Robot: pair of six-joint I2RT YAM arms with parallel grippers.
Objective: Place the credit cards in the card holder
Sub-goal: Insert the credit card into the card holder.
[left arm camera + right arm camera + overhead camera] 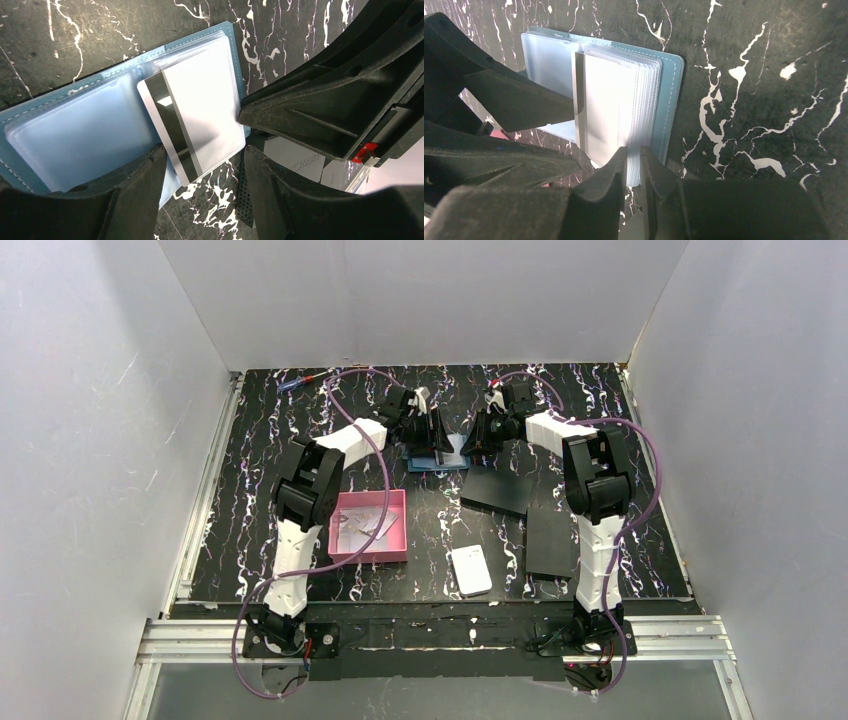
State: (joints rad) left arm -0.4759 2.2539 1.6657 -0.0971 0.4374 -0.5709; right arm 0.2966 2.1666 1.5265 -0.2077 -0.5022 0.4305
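Observation:
The teal-blue card holder (448,462) lies open at the table's far middle, its clear sleeves (80,130) showing. A pale credit card (200,110) with a black stripe lies partly inside a sleeve, its striped edge sticking out. My left gripper (205,175) is open, its fingers either side of the card's near corner. My right gripper (634,165) is shut on the edge of the holder's sleeve stack (646,95). The card also shows in the right wrist view (604,110). More cards (365,525) lie in the pink tray (345,553).
A white rounded-corner block (471,570) lies near the front middle. Two flat black rectangles (498,490) (550,540) lie right of centre. White walls close in the table on three sides. My two grippers (432,440) (472,443) are close together over the holder.

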